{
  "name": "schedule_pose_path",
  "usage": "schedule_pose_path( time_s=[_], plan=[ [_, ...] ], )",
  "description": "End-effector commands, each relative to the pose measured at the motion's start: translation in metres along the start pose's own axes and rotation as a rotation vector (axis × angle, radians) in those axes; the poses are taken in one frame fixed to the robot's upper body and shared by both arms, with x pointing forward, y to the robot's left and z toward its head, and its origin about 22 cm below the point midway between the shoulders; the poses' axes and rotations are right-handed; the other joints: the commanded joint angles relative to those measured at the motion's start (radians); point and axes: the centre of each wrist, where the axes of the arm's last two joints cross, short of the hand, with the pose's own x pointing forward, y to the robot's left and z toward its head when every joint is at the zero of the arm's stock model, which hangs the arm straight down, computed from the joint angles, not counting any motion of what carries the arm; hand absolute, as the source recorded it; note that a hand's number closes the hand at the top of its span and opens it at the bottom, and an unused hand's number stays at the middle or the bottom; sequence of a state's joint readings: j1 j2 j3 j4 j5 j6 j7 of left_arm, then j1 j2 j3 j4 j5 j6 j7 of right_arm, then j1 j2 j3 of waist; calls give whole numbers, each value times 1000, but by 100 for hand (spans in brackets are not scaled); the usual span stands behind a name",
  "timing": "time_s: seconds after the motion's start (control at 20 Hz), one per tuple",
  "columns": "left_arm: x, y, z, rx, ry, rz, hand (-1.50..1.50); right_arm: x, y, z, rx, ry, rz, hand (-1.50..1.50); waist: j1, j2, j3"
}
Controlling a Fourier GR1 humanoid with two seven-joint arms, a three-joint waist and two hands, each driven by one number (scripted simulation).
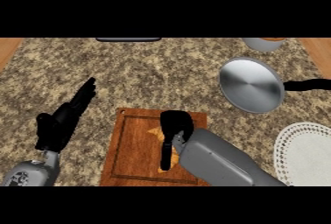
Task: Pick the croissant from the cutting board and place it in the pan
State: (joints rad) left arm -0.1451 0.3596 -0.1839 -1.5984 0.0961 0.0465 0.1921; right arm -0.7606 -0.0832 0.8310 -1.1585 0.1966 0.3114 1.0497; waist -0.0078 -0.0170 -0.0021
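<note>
Curling round the golden-orange croissant (156,132) on the brown wooden cutting board (132,144), the black right hand (176,124) looks set to carry it to the round steel pan (251,85) beyond the board's far-right corner. The black left hand (61,122) rests open left of the board.

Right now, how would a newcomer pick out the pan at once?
On the speckled counter, find the wooden cutting board near the middle, then look up and right. The pan is the round, shiny metal one there. Unlike the white plate below it, it has a black handle pointing right.
</note>
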Motion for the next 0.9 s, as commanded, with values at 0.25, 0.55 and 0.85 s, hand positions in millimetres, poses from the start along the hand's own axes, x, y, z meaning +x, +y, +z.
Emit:
schedule_pose_path(
  time_s=[0.25,0.55,0.85],
  plan=[
    [-13,12,12,34,39,10,0,-29,37,87,-453,-305,-23,150,-44,-6,3],
    [-14,7,14,50,31,17,0,-48,26,149,-847,-361,-27,150,-42,-6,3],
    [-4,-7,8,8,16,2,0,-75,35,196,-984,-351,-139,150,-13,10,3]
  ],
)
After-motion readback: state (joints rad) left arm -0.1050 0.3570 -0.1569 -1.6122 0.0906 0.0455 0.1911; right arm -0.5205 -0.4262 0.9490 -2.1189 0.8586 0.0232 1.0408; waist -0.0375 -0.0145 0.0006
